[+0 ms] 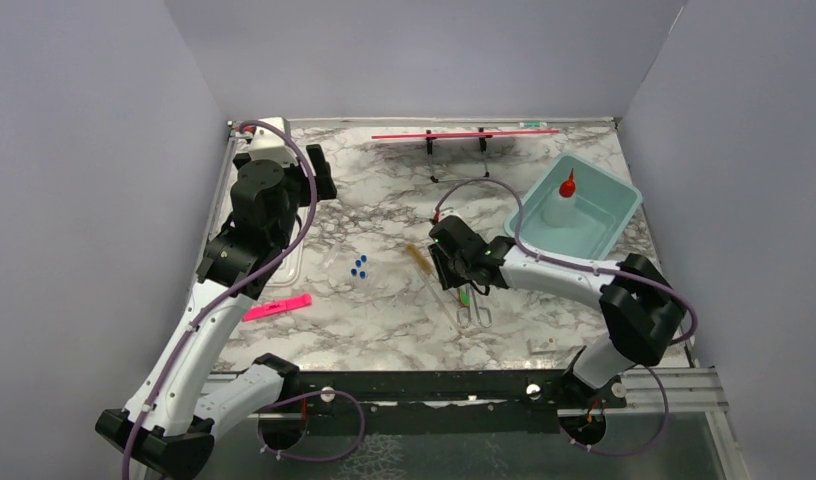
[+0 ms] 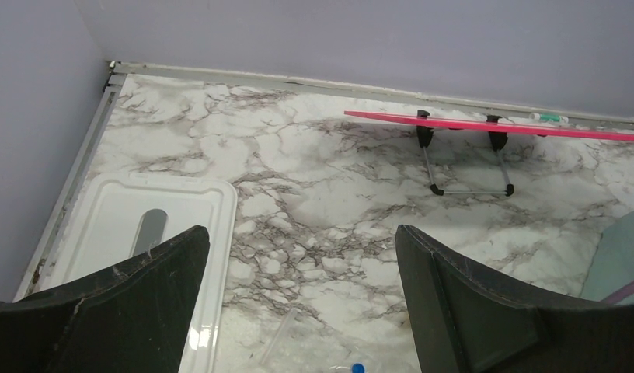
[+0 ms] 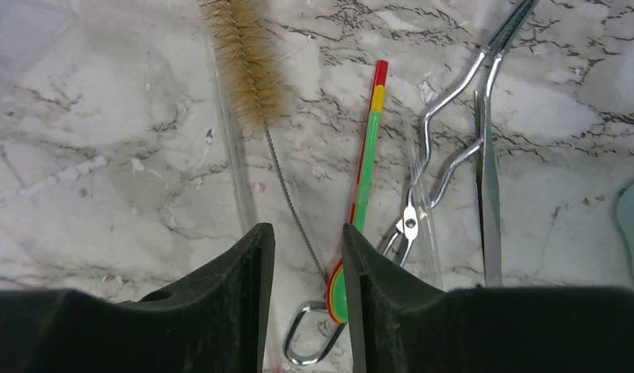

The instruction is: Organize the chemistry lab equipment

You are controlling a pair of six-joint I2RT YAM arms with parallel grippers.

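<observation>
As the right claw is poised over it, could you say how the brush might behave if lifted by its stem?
The brush likely weighs little: thin wire stem, bristly head. Held at the stem, it may tip toward the bristle end. The narrow wire could twist or slip in the right claw.

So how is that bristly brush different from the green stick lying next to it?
The brush has a fuzzy tan head on a thin twisted wire. The green-handled tool is a smooth flat strip, green with yellow and red bands at its far tip. In the right wrist view they slant opposite ways, drawing together near the right gripper. Both lie flat on the marble table.
</observation>
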